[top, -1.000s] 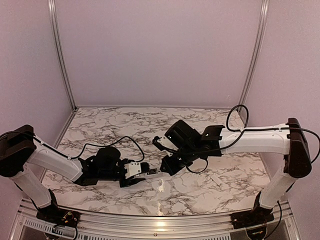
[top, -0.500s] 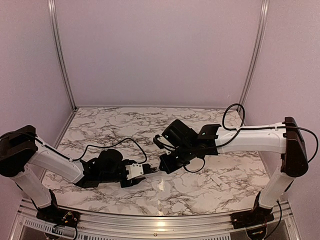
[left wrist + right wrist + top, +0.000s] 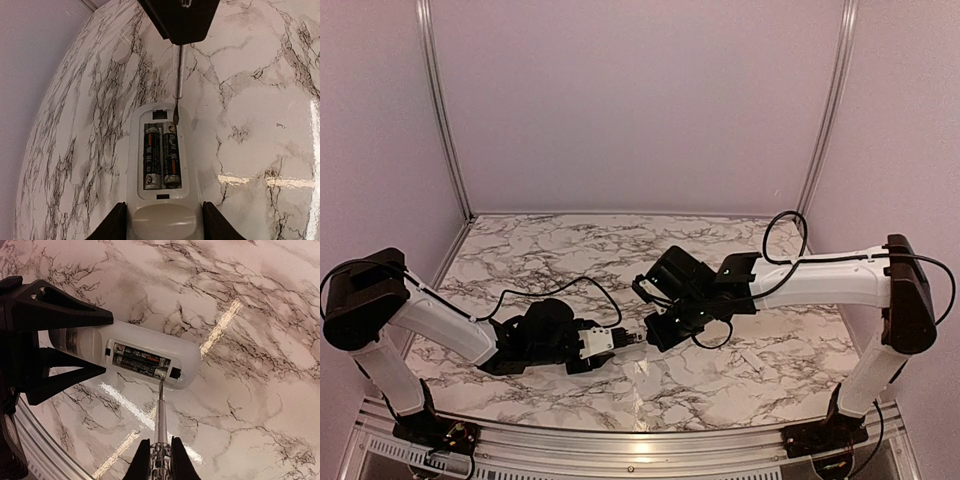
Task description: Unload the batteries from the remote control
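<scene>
The counter (image 3: 790, 360) is a glossy white marble-patterned slab with dark veins, and streaks of light reflect along its near edge. Plain lilac walls close it in behind and at both sides, with aluminium posts (image 3: 438, 110) rising from the far corners. Near the middle of the near edge, slightly toward the left, the left hand (image 3: 162, 225) grips the remote control (image 3: 92, 340) by its sides, with a dark finger pressed against each long edge. The open compartment faces up with the cover off. Both batteries (image 3: 161, 156) lie side by side in the recess, still seated. The right hand (image 3: 160, 460) is closed on a slim metal screwdriver (image 3: 160, 415). Its flat tip sits at the compartment's rim, by the end of one battery, though it is not clear whether it touches the cell. Compared with a second ago, the left arm has slid its hand and the remote a little toward the right edge. The right arm has drawn its wrist slightly down toward the near edge, so the two hands stand closer together. Neither hand has changed its hold.
</scene>
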Robot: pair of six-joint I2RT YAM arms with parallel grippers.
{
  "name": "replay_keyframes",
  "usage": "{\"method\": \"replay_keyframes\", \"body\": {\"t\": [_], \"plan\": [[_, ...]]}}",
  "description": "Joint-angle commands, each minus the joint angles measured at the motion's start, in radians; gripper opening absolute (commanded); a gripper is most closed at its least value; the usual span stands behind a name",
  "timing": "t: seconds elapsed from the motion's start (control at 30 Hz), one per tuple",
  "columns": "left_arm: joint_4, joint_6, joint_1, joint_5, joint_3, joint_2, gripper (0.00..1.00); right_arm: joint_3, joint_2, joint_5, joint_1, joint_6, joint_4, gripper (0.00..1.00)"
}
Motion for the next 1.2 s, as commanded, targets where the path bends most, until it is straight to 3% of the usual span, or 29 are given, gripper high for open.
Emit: {"method": "replay_keyframes", "body": {"t": [0.0,0.6,1.17], "plan": [[0.028,0.005,-0.007,0.015,0.034,0.016,0.00,-0.006,-0.007,0.027,-0.006,-0.029,0.015,0.00],[0.000,-0.001,-0.007,0.051,0.047,0.013,0.00,-0.060,-0.122,0.038,-0.006,-0.067,0.057,0.00],[0.005,-0.010,-0.007,0.114,0.044,0.003,0.00,-0.105,-0.127,0.019,-0.006,-0.080,0.086,0.00]]}}
